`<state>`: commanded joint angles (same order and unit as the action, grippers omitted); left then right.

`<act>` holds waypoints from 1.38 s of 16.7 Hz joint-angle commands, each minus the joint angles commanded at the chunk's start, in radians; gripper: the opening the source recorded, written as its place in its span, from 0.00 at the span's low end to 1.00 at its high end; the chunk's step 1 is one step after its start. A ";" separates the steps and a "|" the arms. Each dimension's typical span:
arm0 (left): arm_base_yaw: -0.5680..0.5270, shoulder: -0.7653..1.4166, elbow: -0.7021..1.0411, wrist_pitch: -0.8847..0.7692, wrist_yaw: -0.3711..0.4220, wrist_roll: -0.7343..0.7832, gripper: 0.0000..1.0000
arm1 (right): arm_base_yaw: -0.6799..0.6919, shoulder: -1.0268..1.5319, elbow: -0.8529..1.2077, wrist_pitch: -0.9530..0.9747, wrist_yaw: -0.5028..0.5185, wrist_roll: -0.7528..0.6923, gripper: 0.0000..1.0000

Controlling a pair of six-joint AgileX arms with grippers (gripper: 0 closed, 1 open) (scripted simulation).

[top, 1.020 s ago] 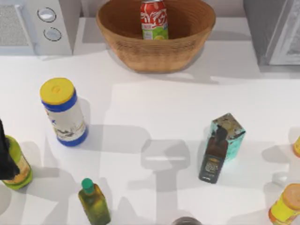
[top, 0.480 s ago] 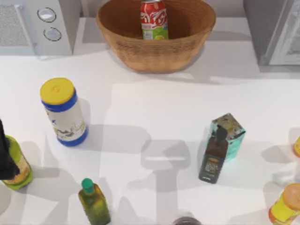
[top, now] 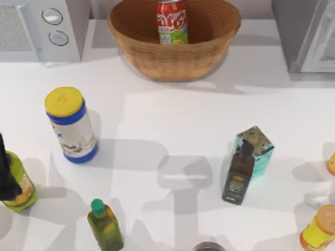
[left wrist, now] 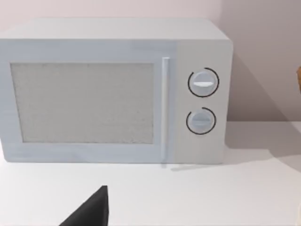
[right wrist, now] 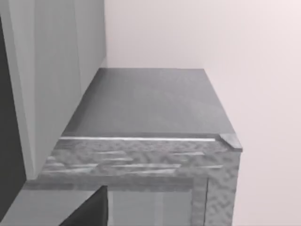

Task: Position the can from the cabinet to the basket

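Note:
The red can (top: pixel 172 21) stands upright inside the wicker basket (top: pixel 172 57) at the back middle of the table, with nothing holding it. The grey cabinet (top: pixel 306 34) is at the back right, and its top (right wrist: pixel 150 103) lies close below in the right wrist view. My left gripper (top: pixel 5 175) is a dark shape at the table's left edge, far from the basket. A dark tip of it (left wrist: pixel 89 212) points toward the microwave. A dark tip of my right gripper (right wrist: pixel 89 209) sits beside the cabinet.
A microwave (top: pixel 39 26) stands at the back left. On the table are a white canister with a yellow lid (top: pixel 70 124), a green bottle (top: pixel 104 225), a dark bottle (top: pixel 239 175) against a teal box (top: pixel 257 146), a yellow-green jar (top: pixel 21 188) and an orange-yellow bottle (top: pixel 319 227).

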<state>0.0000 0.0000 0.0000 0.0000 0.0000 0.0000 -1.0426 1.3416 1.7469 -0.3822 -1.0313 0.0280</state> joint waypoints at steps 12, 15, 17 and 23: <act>0.000 0.000 0.000 0.000 0.000 0.000 1.00 | 0.441 0.012 0.038 -0.022 0.437 -0.006 1.00; 0.000 0.000 0.000 0.000 0.000 0.000 1.00 | 0.714 0.009 0.040 -0.033 0.710 -0.009 1.00; 0.000 0.000 0.000 0.000 0.000 0.000 1.00 | 0.904 0.003 0.038 -0.039 0.900 -0.011 1.00; 0.000 0.000 0.000 0.000 0.000 0.000 1.00 | 1.369 -0.028 0.006 -0.052 1.365 -0.016 1.00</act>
<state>0.0000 0.0000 0.0000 0.0000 0.0000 0.0000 0.3264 1.3134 1.7532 -0.4343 0.3337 0.0121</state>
